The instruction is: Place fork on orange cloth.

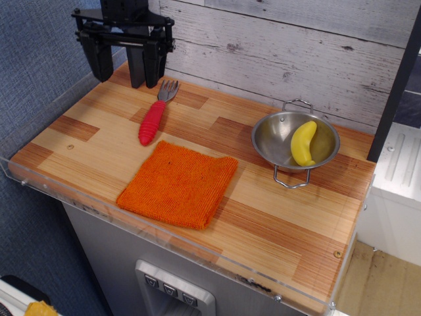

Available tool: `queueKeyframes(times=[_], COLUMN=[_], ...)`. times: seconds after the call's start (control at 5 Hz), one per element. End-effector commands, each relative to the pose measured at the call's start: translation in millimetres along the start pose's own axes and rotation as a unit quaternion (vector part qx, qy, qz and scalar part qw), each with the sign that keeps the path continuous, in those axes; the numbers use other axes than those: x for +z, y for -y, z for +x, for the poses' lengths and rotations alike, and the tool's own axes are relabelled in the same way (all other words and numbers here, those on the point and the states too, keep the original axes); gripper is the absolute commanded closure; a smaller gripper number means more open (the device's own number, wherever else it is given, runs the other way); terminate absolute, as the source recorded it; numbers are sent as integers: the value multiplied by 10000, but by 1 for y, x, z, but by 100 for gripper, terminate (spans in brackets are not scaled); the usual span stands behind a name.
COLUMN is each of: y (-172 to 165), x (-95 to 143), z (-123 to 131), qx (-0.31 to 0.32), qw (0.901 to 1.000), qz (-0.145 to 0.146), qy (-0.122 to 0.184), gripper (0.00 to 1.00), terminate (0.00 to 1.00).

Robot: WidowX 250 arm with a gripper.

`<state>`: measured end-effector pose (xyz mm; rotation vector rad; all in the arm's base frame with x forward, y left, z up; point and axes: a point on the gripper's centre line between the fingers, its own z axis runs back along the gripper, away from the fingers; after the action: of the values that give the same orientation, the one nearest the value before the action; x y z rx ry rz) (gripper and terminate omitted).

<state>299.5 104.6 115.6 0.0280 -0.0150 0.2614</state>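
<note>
Fork (155, 113) lies flat on the wooden desk (276, 217) near the back left corner, its metal head toward the back wall and its red ribbed handle angled toward the front. It touches nothing else. Orange cloth (179, 184) lies flat just in front of the handle's end, close to the front edge, apart from the fork by a narrow strip of bare wood. Gripper (125, 62) hangs above the back left corner, just left of the fork's head, with its two black fingers (102, 58) spread apart and nothing between them; it is released and clear of the fork. A dark post (137, 66) stands at the back edge just behind the gripper. Steel bowl (279, 139) sits toward the back right, well apart from the cloth, with a yellow banana (303, 142) inside it.
</note>
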Motion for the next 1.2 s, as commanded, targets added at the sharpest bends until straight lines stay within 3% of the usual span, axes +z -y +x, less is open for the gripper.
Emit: queueKeyframes(times=[0.0,0.2,0.4,1.0], y=[-4,0,5,7], x=[-3,-18,-44,-94], z=[23,39,41,8], qx=[-480,-803,-870,-644], qw=[9949,9916,9931,9975], qz=[-100,-214,-223,-89], qy=[885,989,751,284], gripper=[0,0,0,0], terminate=[0,0,0,0])
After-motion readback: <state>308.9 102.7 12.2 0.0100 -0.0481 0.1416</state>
